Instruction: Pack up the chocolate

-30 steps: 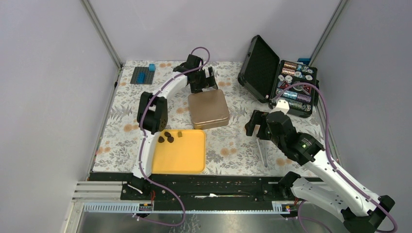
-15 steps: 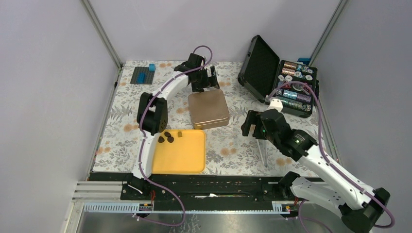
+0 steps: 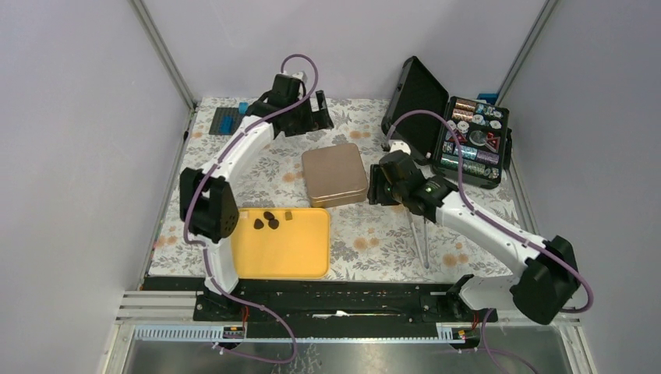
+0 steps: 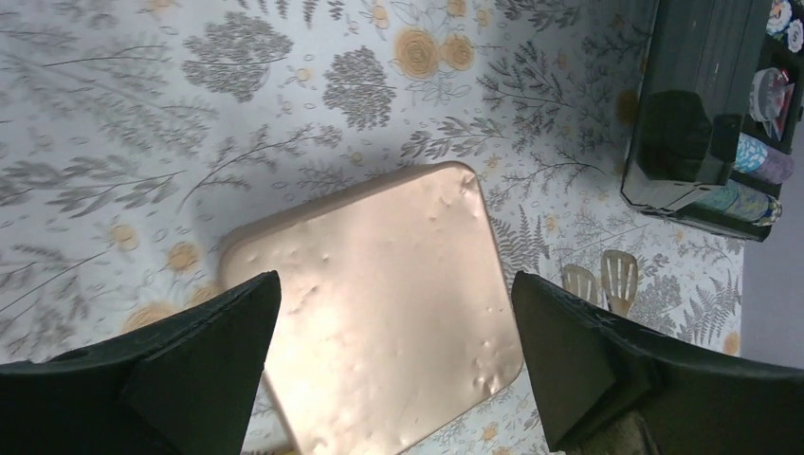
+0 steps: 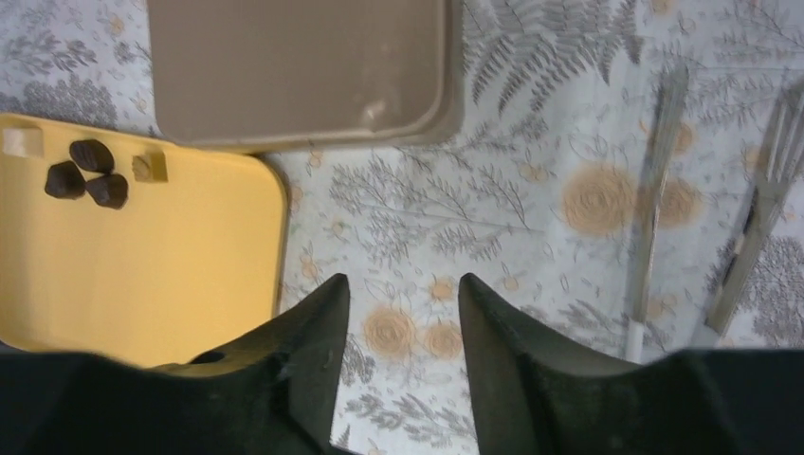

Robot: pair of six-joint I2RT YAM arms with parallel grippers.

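- Counter with a floral cover carries everything;
- yellow tray lies at its near edge; the closed tin sits just beyond;
- my left gripper hangs near the tin, jaws spread wide, empty;
- my right gripper hovers just right of the tin, jaws parted, empty;
- chocolate: three dark pieces with tan squares beside them, in the tray's far left corner.

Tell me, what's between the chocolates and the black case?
The tan tin, then the right end effector, seen in the top view.
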